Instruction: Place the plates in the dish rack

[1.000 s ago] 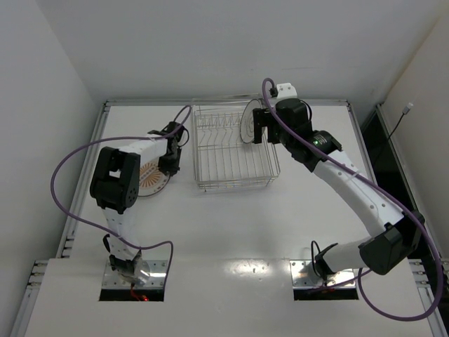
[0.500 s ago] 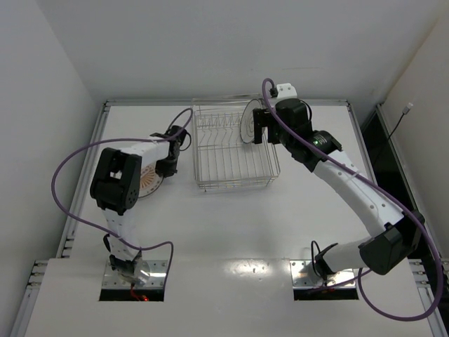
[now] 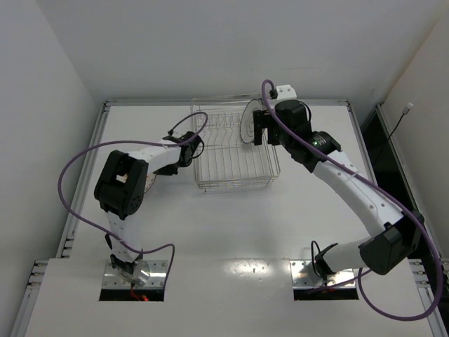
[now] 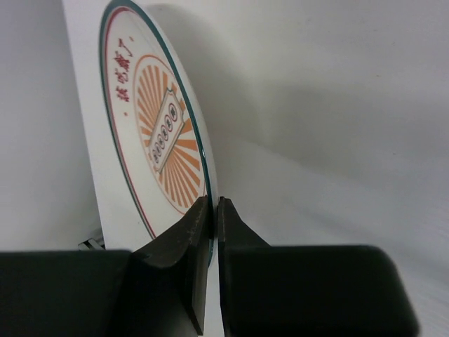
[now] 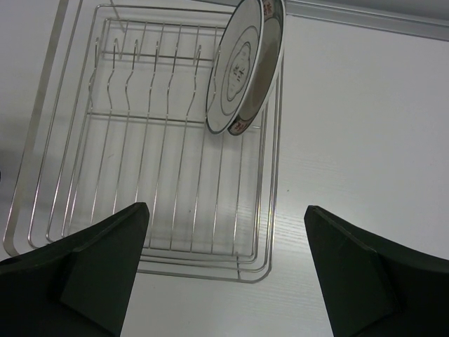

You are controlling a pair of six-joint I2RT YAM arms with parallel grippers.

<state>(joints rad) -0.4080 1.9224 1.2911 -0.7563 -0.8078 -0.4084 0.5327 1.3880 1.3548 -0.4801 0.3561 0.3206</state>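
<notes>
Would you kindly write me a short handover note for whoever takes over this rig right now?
Left gripper: shut on the rim of the orange sunburst plate, left of the dish rack.
Right gripper: open, empty, above the rack.
Done: white plate stands on edge in the rack's far right corner.
Left: carry the orange plate over and slot it into the rack.

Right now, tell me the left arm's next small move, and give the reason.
Probably carry the sunburst plate a little toward the dish rack, aiming for a free slot beside the white plate. The left hand is shut on the sunburst plate's rim, so the grasp looks made. The white plate already stands at one end of the rack, and the prongs next to it are empty.
</notes>
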